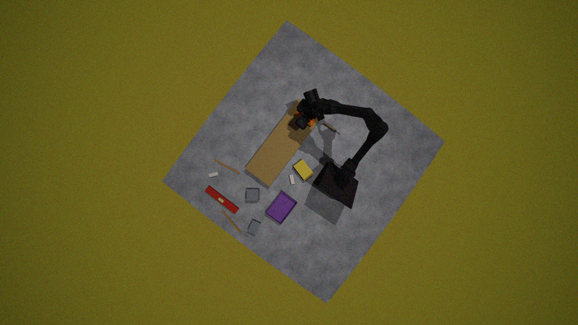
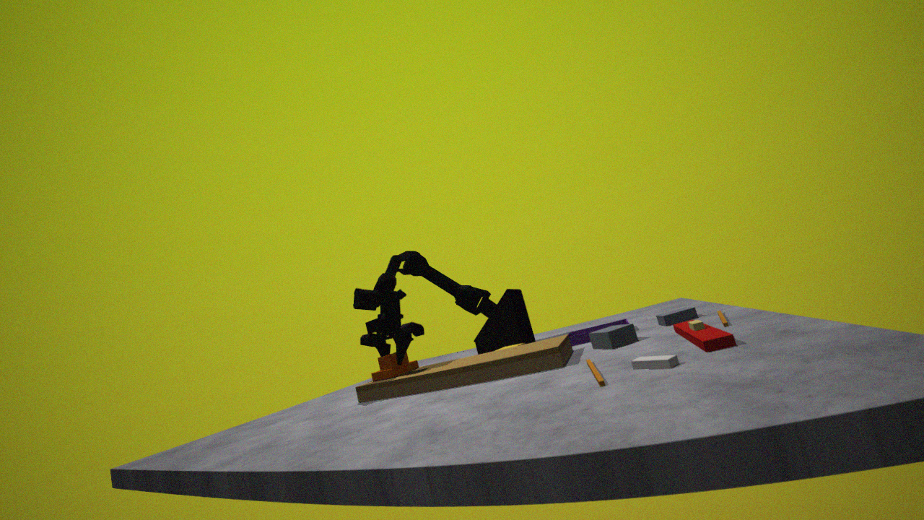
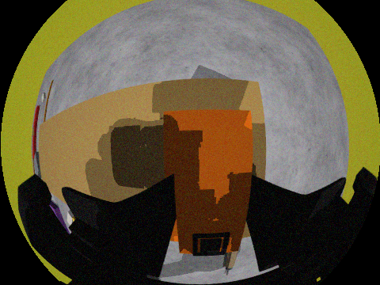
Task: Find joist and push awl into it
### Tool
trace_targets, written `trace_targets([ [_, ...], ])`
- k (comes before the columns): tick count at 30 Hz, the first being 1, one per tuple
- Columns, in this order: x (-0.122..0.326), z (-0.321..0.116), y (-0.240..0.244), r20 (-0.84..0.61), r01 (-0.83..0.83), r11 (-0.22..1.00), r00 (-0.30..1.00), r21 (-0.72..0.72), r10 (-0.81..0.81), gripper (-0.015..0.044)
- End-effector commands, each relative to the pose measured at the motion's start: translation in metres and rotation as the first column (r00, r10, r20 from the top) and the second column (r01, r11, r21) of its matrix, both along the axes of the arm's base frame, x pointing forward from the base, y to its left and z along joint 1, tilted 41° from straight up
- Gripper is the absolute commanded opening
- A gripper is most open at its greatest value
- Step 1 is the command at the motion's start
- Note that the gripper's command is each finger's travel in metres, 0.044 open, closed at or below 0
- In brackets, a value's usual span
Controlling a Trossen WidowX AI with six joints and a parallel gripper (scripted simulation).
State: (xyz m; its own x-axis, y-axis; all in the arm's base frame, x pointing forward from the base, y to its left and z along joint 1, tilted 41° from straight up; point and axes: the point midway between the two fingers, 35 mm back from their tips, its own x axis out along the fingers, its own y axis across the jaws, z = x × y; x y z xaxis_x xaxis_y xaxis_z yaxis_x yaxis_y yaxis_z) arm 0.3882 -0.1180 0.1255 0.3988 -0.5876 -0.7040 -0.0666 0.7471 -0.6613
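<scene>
Orange stud finder (image 1: 312, 122) (image 2: 388, 363) (image 3: 214, 158) upright on tan panel (image 1: 277, 151) (image 2: 478, 366) (image 3: 75, 138)

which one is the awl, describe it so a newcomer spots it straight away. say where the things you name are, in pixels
Find the tan panel (image 1: 272, 149) (image 2: 478, 373) (image 3: 79, 119). Just off its arm end lies the awl (image 1: 329, 127) (image 3: 233, 259), slim with a dark point. Unlike the two orange sticks (image 1: 227, 166) (image 1: 231, 221) (image 2: 595, 373) (image 2: 722, 318), it has a tan handle.

Yellow block (image 1: 303, 169) — between panel (image 1: 277, 149) (image 2: 465, 371) (image 3: 75, 138) and arm base (image 1: 337, 185) (image 2: 510, 326) — blocks low passage.

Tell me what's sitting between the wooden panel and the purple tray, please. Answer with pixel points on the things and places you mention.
A small white piece sits in the gap between the panel (image 1: 271, 151) and the purple tray (image 1: 281, 206), in the top view.
</scene>
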Motion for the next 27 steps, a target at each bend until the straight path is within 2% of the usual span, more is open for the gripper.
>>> trace_targets([
  [1, 0.0, -0.006, 0.006, -0.002, -0.005, 1.0, 1.0, 0.002, 0.005, 0.0],
  [27, -0.005, -0.048, 0.053, -0.003, -0.005, 1.0, 1.0, 0.005, 0.005, 0.0],
])
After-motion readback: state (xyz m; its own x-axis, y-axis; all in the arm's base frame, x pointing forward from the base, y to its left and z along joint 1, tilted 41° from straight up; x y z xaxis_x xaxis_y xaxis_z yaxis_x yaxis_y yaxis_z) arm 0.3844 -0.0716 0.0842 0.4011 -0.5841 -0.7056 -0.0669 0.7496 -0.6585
